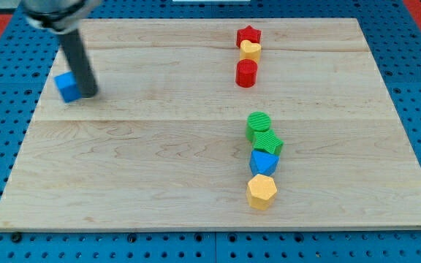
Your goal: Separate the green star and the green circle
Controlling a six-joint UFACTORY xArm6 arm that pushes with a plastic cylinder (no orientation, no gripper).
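The green circle stands right of the board's middle, touching the green star just below it. A blue triangle block and a yellow hexagon continue the column downward. My rod comes down from the view's top left; my tip rests on the board at the far left, touching the right side of a blue cube. The tip is far to the left of both green blocks.
At the view's top, right of centre, a red star, a yellow block and a red cylinder form a short column. The wooden board lies on a blue pegboard.
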